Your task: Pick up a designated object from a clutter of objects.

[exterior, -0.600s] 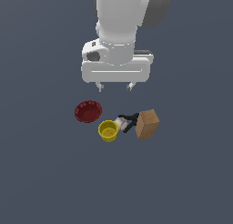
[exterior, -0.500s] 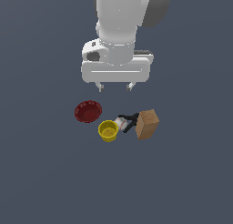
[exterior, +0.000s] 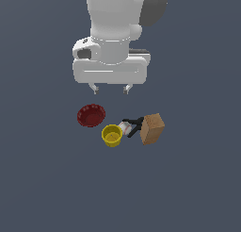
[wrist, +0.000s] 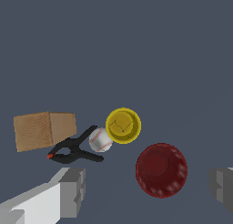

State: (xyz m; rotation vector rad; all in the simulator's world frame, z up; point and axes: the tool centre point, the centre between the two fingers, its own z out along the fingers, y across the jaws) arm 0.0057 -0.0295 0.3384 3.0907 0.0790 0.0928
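One wooden block, tan-brown, rectangular, plain grain-textured faces, larger than the cup; resting on the dark grey floor at the end of the clutter toward the exterior view's right, tilted rather than square to the frame, untouched by the arm. One clamp, black, spring type, with a small red tip visible in the wrist view; lying just beside the block, between it and the ball, handles splayed. One baseball, white, round, red stitching; wedged between clamp and cup, seemingly touching both. One cup, yellow, round, open mouth upward, smooth glossy wall. One bowl, dark red, round, shallow, ribbed or scalloped rim texture; set slightly apart from the cup, toward the exterior view's left. One gripper, white glossy housing, two short grey fingers spread wide apart with nothing between them; hanging above the clutter, over the gap between bowl and clamp, clear of every object.
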